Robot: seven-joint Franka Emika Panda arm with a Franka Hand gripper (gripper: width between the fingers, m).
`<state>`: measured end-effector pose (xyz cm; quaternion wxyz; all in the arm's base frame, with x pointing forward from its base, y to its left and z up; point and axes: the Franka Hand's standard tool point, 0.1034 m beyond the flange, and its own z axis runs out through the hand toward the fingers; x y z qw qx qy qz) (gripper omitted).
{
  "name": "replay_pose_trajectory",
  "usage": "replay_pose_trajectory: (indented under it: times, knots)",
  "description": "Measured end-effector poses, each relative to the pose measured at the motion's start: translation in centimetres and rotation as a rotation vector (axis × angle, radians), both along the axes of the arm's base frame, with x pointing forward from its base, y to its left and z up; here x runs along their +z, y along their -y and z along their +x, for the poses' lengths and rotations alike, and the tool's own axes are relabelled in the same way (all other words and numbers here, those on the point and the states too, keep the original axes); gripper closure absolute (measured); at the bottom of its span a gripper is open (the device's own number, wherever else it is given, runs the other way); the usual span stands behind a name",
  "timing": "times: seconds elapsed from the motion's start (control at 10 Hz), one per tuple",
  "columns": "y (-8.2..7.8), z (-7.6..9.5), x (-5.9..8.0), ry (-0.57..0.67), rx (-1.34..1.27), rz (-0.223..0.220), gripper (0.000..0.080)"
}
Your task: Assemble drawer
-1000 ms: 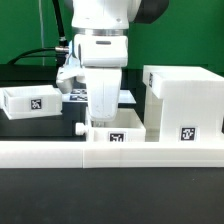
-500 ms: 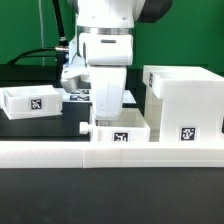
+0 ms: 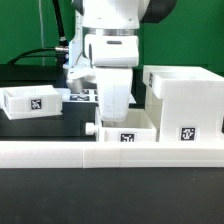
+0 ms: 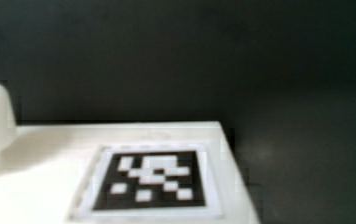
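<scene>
My gripper [image 3: 115, 112] reaches down into a small white tray [image 3: 128, 133] with a marker tag on its front and a knob [image 3: 90, 129] on its left side. The jaws seem shut on the tray's wall, though the fingertips are hidden inside it. The tray sits just behind the rail, close to the left of the large white box shell [image 3: 185, 100]. A second small tagged tray [image 3: 30, 100] lies at the exterior view's left. The wrist view shows a blurred tag on a white surface [image 4: 154, 175] against the dark table; no fingers show clearly there.
A long low white rail [image 3: 60, 154] runs across the front. The marker board [image 3: 82, 96] lies behind the arm on the black table. Black cables hang at the back left before a green backdrop.
The gripper and the small tray have moved together toward the exterior view's right, closer to the box shell. The other tray and the box have not moved.
</scene>
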<state>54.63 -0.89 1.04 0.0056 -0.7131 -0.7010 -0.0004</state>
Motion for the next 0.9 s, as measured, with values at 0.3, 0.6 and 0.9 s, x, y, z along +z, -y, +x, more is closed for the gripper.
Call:
replay_pose_trajectory:
  times: [0.3,0.6,0.9]
  knots:
    - [-0.90,0.20,0.10,0.004,-0.028,0.004,0.0758]
    - [-0.75,0.10,-0.04,0.008,-0.036,0.004,0.0758]
    - [-0.74,0.03,-0.11,0.008,-0.008,-0.006,0.0758]
